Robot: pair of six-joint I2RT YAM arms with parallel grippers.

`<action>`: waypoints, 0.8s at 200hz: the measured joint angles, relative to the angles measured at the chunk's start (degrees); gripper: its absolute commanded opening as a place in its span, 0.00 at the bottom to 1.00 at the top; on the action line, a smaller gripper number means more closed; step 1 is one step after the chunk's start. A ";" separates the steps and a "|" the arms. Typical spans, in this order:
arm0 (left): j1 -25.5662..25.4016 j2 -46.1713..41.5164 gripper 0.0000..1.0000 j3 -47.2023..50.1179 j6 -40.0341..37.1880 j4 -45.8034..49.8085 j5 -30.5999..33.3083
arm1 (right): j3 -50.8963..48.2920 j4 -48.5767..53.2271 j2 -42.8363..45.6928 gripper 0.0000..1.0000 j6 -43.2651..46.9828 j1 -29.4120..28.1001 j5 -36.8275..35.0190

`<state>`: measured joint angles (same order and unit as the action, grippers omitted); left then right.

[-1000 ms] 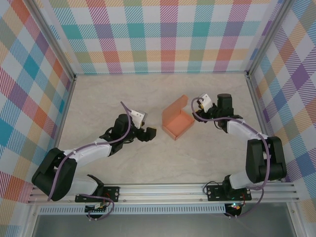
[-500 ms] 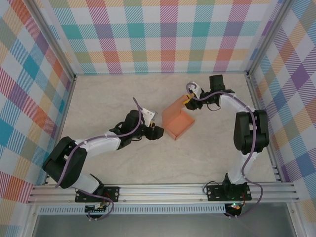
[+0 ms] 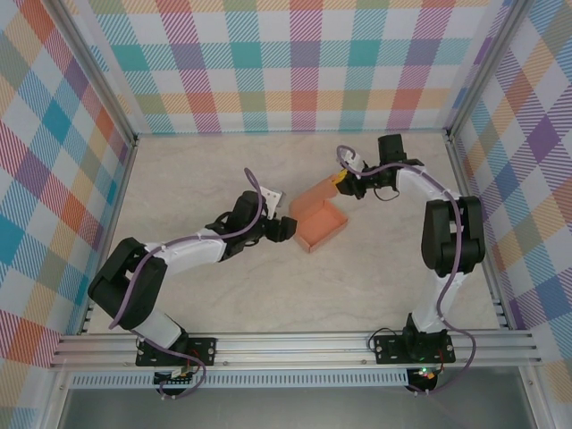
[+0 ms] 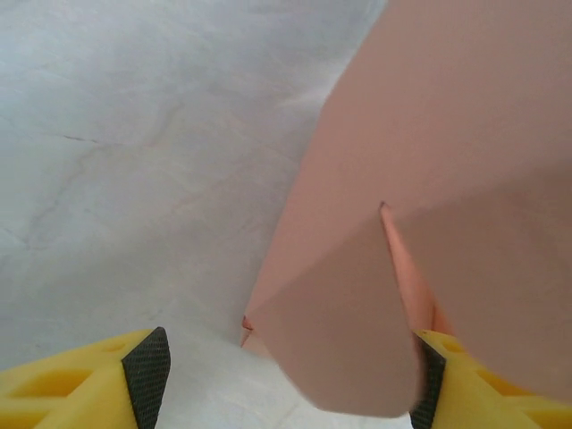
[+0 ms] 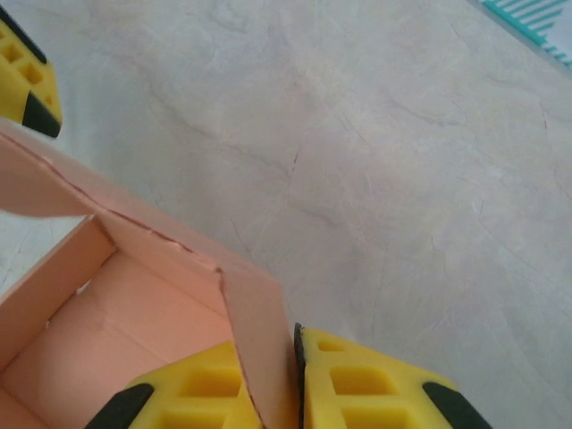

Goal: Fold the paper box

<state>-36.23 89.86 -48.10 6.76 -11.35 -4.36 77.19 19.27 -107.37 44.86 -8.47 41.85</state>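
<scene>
From the top external camera, the paper box [image 3: 325, 225] lay near the middle of the marble table [image 3: 197, 295], a little right of centre, as an open salmon-orange tray with its lid flap [image 3: 315, 195] rising at the far side. The left gripper [image 3: 290, 229] reached in from the left and sat at the tray's left corner. The right gripper [image 3: 340, 183] came round from the far right and met the upper end of the flap. Plaid walls [image 3: 304, 63] enclosed the table on three sides. In the left wrist camera, the left gripper [image 4: 288, 362] stood wide: one yellow finger [image 4: 143, 371] sat low on the left with bare table between it and the card, while the other finger [image 4: 438, 384] lay right against the box's edge. A folded corner of the paper box [image 4: 357, 322] hung between the two, with nothing pinched there. In the right wrist camera, the right gripper [image 5: 273, 362] was narrowed onto the box, its two yellow fingers [image 5: 357, 380] pressed to either side of a thin upright panel of card. The tray's pale interior [image 5: 107, 313] opened to the left of that grip, and a finger of the left gripper [image 5: 27, 80] showed at the upper left, just beyond the flap's edge.
</scene>
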 measured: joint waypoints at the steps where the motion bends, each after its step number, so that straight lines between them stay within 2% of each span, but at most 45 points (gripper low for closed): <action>1: 0.02 0.02 0.71 -0.07 0.00 0.09 0.17 | -0.22 -0.13 0.15 0.13 -0.22 -0.02 -0.13; 39: 1.92 1.16 0.76 -2.86 1.20 2.32 4.39 | -10.43 -10.49 8.66 0.13 -13.64 -2.27 -11.93; 64: 3.39 1.09 0.77 -3.17 2.23 3.74 5.88 | -15.98 -15.58 13.88 0.20 -22.82 -3.41 -17.73; 92: 4.98 0.24 0.78 -3.08 2.89 5.49 5.92 | -17.53 -17.25 16.76 0.44 -27.96 -3.37 -20.24; 120: 5.97 -1.40 0.77 -2.97 2.82 6.10 4.48 | -18.40 -17.77 18.08 0.48 -30.73 -3.04 -21.64; 160: 6.01 -1.09 0.76 -5.03 1.16 8.13 -3.06 | -18.75 -16.02 18.08 0.50 -36.24 -0.92 -21.90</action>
<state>-30.22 88.77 -53.12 7.92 -3.22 -7.42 58.43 3.25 -89.30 8.62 -9.39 19.94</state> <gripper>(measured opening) 0.766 0.490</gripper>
